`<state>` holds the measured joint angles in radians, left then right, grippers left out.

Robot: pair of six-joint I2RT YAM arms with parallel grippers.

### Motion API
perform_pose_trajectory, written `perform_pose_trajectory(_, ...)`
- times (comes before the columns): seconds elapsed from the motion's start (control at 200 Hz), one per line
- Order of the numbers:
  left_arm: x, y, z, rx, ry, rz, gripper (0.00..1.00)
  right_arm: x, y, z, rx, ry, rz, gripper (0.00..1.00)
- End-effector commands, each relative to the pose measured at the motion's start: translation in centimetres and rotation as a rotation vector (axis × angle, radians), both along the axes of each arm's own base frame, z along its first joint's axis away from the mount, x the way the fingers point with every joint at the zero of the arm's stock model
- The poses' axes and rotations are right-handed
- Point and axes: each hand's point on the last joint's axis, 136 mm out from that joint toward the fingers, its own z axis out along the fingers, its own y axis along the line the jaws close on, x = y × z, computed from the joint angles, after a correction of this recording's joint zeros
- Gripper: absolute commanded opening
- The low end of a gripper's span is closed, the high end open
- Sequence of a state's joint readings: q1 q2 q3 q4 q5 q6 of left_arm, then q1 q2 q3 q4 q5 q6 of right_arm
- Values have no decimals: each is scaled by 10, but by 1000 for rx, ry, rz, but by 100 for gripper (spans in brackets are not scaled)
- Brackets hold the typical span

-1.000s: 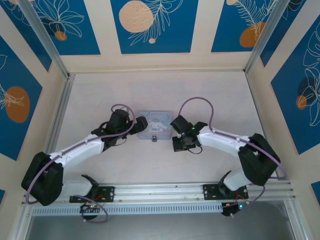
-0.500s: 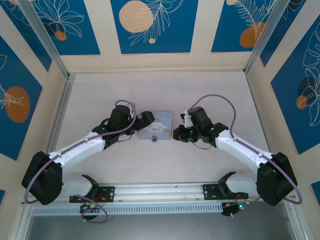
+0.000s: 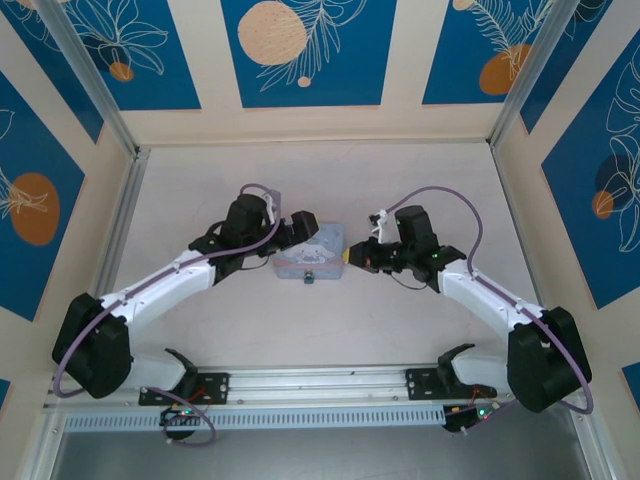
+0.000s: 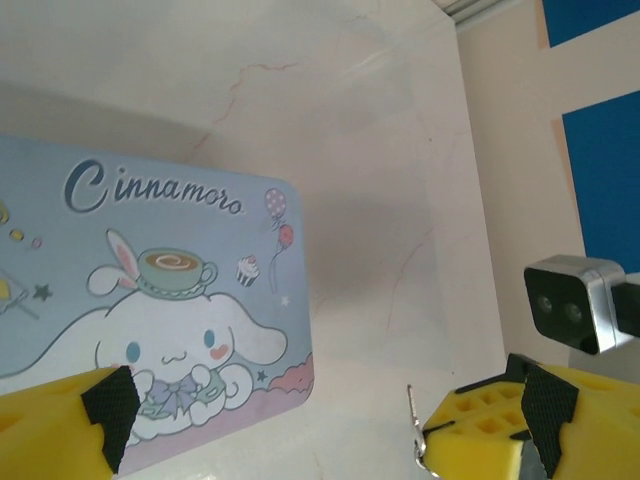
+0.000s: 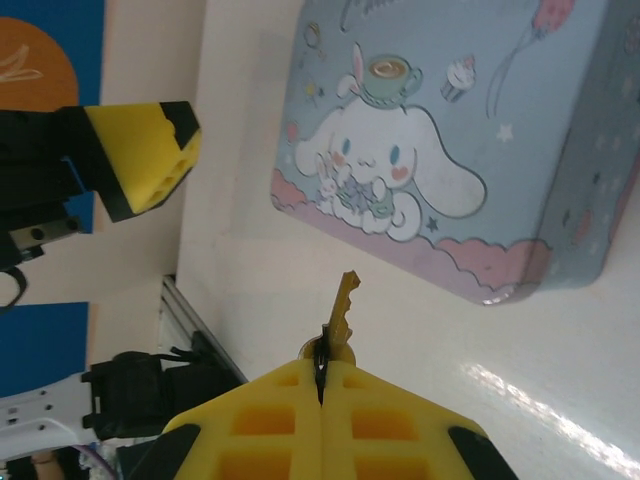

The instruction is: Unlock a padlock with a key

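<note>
The padlock (image 3: 310,277) is seen in the top view as a tiny blue-teal speck at the 6 o'clock edge of the tin box (image 3: 312,250), which rests on the counter (image 3: 420,180). Its shackle cannot be made out. The key (image 5: 345,303) is a small thin toothed blade with a yellowish tint. It is pinched at its head by the clenched right claw (image 5: 320,375) and pointed toward 12 o'clock in the right wrist view, just short of the tin. That claw is placed at the tin's 3 o'clock side, its arm stretched from the base toward 11 o'clock. The left claw (image 4: 330,410) is spread wide, grasping nothing, above the tin's 10 o'clock corner, with its arm extended toward 1 o'clock.
</note>
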<state>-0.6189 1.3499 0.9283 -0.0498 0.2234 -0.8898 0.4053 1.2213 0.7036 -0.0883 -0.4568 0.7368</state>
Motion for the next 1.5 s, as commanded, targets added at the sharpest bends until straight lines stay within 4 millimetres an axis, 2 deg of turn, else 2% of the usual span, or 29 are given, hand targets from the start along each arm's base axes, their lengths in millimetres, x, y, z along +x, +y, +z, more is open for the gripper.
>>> perform_pose_trajectory(0.0,3,-4,0,23,-14,-79,99,-1,8,23,131,-52,91,0)
perform_pose_trajectory(0.185,8,-15,4,-62,-23,-185,99,1,8,43,248,-125,196,0)
perform_pose_trajectory(0.395,3,-18,8,-116,-26,-231,99,-6,9,54,336,-156,325,0)
perform_pose_trajectory(0.7,2,-27,8,-230,40,-224,92,3,15,43,339,-118,322,0)
perform_pose_trajectory(1.04,1,-45,-4,-243,109,-232,77,8,28,38,322,-108,325,0)
perform_pose_trajectory(1.225,-2,-56,-7,-242,116,-252,63,9,28,36,315,-103,319,0)
perform_pose_trajectory(1.49,-7,-67,-8,-235,120,-274,55,11,29,33,309,-97,314,0)
